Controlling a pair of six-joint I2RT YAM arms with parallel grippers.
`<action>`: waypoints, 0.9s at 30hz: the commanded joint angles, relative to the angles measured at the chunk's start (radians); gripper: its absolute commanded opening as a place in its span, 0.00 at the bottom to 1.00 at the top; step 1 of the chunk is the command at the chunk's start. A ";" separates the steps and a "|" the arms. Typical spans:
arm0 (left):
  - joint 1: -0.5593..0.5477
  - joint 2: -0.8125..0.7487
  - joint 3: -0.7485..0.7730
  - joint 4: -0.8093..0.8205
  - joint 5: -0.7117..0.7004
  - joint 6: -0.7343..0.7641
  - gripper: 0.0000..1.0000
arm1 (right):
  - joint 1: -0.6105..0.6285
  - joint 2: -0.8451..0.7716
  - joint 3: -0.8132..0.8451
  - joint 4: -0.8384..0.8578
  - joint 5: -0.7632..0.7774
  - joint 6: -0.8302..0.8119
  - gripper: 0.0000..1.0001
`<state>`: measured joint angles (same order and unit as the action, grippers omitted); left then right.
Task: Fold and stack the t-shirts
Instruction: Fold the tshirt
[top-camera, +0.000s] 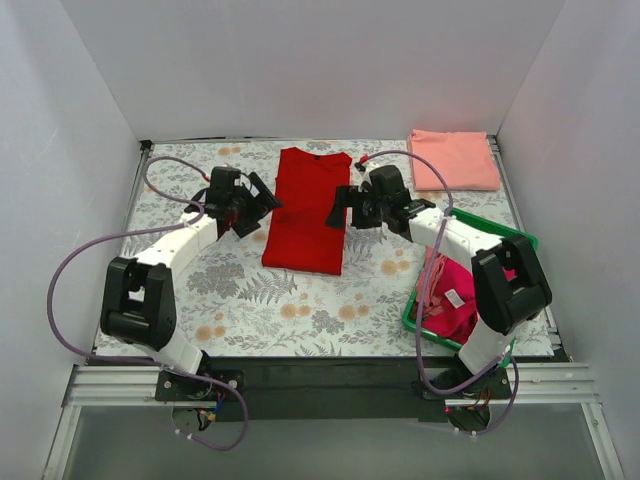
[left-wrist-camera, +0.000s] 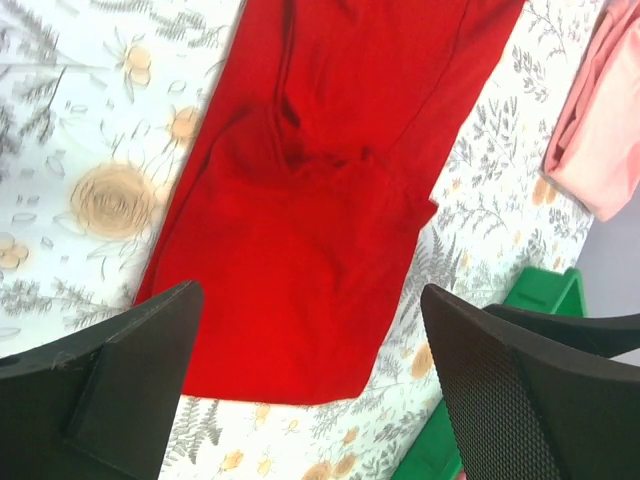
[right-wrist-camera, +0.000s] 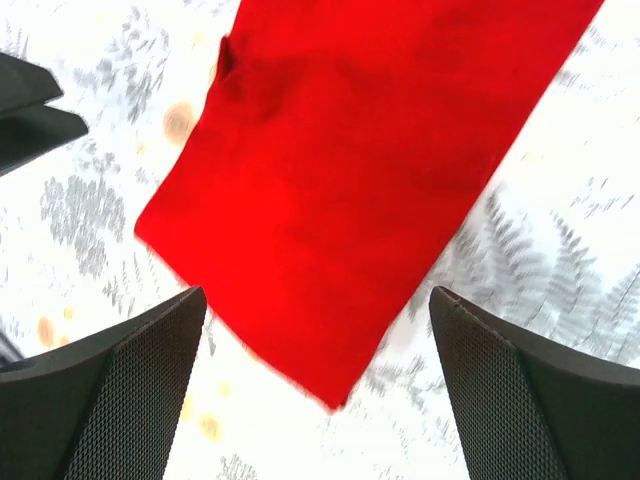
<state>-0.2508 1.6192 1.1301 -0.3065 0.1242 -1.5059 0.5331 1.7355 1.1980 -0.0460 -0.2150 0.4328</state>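
Note:
A bright red t-shirt (top-camera: 307, 210) lies flat on the floral table cover as a long strip with both sides folded in. It also shows in the left wrist view (left-wrist-camera: 310, 220) and the right wrist view (right-wrist-camera: 350, 190). My left gripper (top-camera: 262, 206) is open and empty just left of it. My right gripper (top-camera: 338, 210) is open and empty just right of it. A folded salmon-pink t-shirt (top-camera: 453, 159) lies at the back right and shows in the left wrist view (left-wrist-camera: 600, 140). A magenta t-shirt (top-camera: 450, 295) lies crumpled in the green bin.
The green plastic bin (top-camera: 522, 240) stands at the front right beside the right arm; its edge shows in the left wrist view (left-wrist-camera: 540, 290). White walls close in the table on three sides. The floral table cover (top-camera: 260, 300) stretches toward the front.

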 joint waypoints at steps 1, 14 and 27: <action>0.001 -0.102 -0.128 0.003 0.009 -0.027 0.90 | 0.043 -0.092 -0.081 0.005 0.002 0.007 0.98; 0.001 -0.173 -0.406 0.053 0.028 -0.050 0.82 | 0.117 -0.143 -0.318 0.023 0.083 0.138 0.96; 0.001 -0.084 -0.417 0.076 -0.006 -0.062 0.52 | 0.134 -0.048 -0.305 0.089 0.043 0.158 0.71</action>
<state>-0.2508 1.5078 0.7136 -0.2325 0.1566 -1.5703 0.6605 1.6737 0.8803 -0.0120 -0.1642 0.5777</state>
